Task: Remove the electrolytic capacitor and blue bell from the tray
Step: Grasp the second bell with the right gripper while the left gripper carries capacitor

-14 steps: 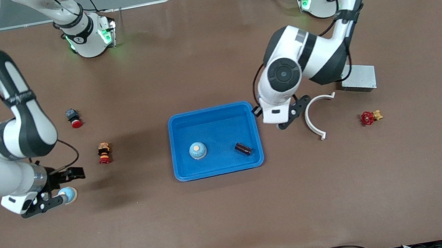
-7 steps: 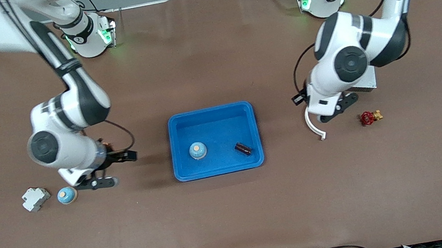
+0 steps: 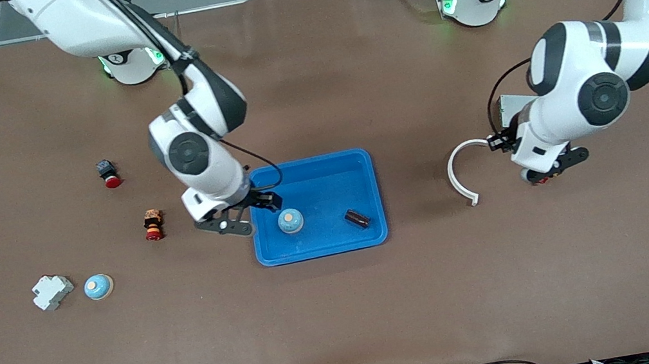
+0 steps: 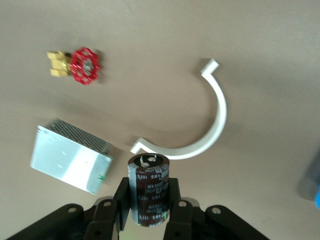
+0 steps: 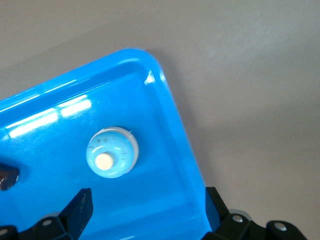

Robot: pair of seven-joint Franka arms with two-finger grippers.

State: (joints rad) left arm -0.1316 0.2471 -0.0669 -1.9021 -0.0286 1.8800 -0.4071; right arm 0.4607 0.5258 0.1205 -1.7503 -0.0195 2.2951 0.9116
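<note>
Left claw grips capacitor over the bench to set down; right claw, spread wide, lines up on blue bell in tray.

Blue bell (upright) in tray

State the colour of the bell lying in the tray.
Light blue dome-shaped bell with a pale cream button on top; right wrist view shows it best.
</note>
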